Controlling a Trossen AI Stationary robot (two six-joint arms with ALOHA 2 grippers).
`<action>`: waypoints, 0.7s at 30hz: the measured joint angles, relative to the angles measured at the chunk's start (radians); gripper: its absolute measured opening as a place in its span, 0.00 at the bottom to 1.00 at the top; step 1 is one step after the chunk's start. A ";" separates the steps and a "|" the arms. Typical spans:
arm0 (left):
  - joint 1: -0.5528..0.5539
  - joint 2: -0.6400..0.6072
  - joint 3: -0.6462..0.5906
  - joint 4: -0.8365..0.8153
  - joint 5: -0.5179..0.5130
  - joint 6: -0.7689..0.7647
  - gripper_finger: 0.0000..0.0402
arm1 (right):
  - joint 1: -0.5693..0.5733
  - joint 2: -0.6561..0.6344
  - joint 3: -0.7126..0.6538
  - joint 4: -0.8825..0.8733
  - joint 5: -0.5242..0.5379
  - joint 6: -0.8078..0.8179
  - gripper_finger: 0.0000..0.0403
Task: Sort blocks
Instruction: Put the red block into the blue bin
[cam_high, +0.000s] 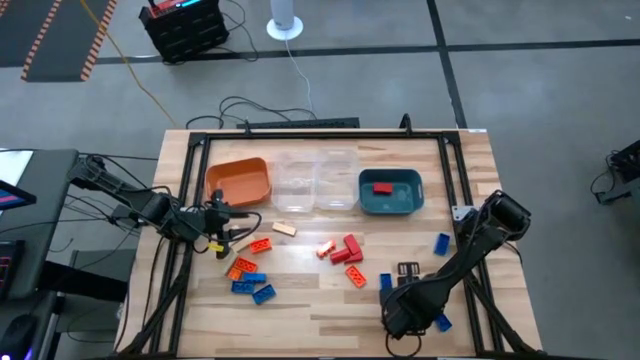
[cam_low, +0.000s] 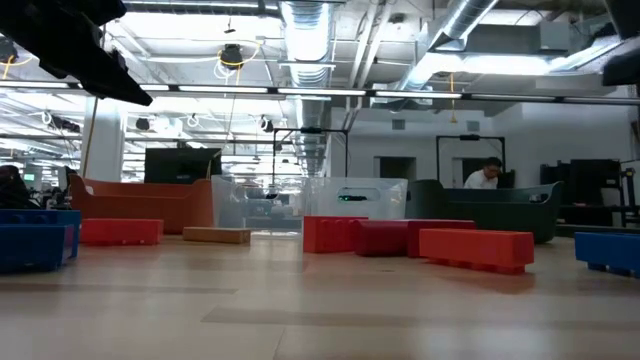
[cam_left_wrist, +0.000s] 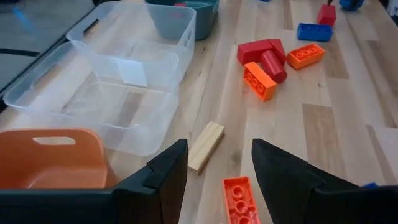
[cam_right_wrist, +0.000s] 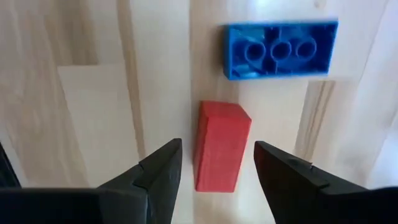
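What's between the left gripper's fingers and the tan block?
An orange brick, left wrist view: the open left gripper points at the tan block, the brick nearer.

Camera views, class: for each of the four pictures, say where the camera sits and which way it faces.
High: overhead, facing down; both arms show.
Low: table height, facing level across the blocks; arms dark at top.
Left wrist: on the left gripper, facing the tan block.
Right wrist: on the right gripper, facing down at a red block.
Shared: the high and left wrist views both show the orange tray.
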 joint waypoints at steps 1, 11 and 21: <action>0.000 0.000 0.000 0.000 0.001 0.000 0.43 | 0.000 0.000 -0.008 -0.002 0.000 0.042 0.58; 0.000 0.000 0.000 0.000 0.020 0.000 0.43 | 0.017 0.001 -0.129 0.131 -0.015 0.128 0.58; 0.000 0.000 0.000 0.000 0.026 -0.003 0.43 | -0.009 0.001 -0.190 0.209 -0.014 0.043 0.43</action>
